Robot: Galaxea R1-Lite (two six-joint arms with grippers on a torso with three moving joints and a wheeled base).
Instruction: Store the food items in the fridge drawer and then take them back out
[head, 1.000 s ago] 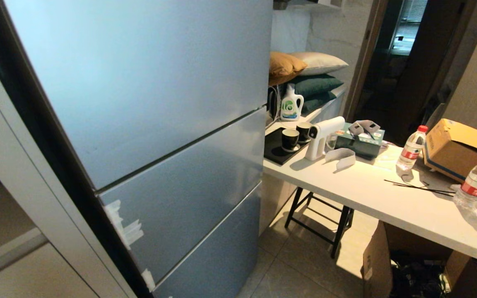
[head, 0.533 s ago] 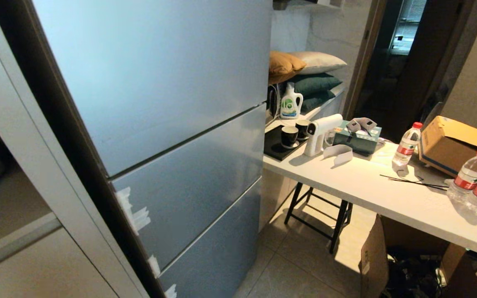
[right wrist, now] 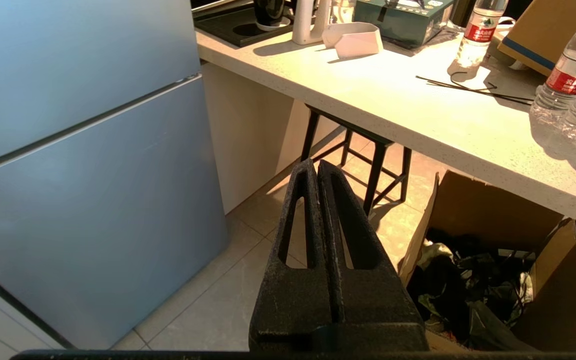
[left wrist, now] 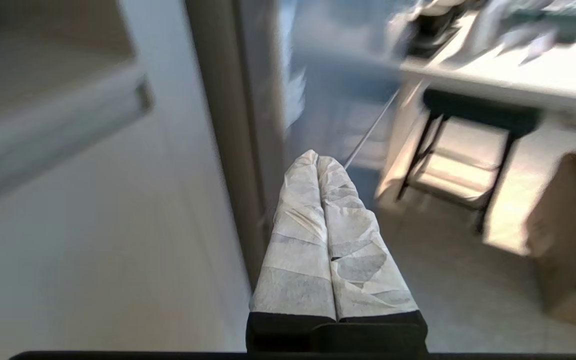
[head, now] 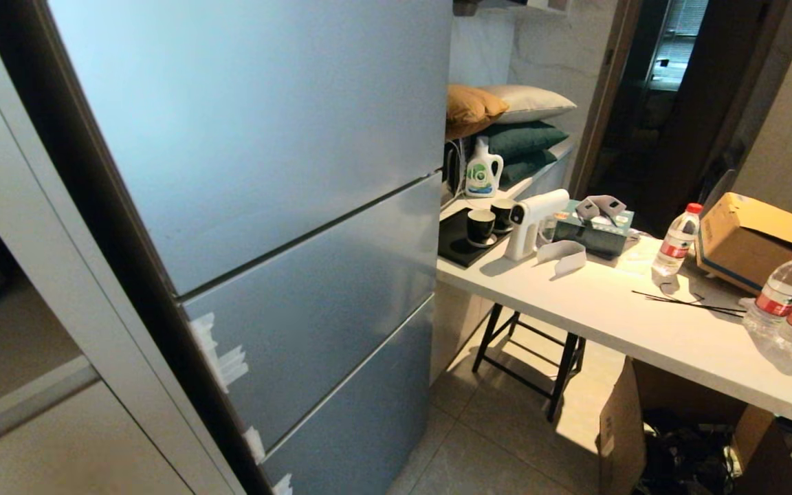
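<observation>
Both claws are clenched on nothing: the left claw point(left wrist: 318, 159), wrapped in white tape, points at the hinge-side edge of the tall silver-blue fridge point(head: 286, 192), and the black right claw point(right wrist: 316, 167) points at the floor beside it. No food items or clear drawer show; all three fridge fronts are closed. The left claw appears the nearer to them.

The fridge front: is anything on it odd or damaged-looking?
Yes. Scraps of white tape cling to the left edge of the fridge, at the middle and lower door panels, looking torn and ragged. The panels themselves sit closed.
</observation>
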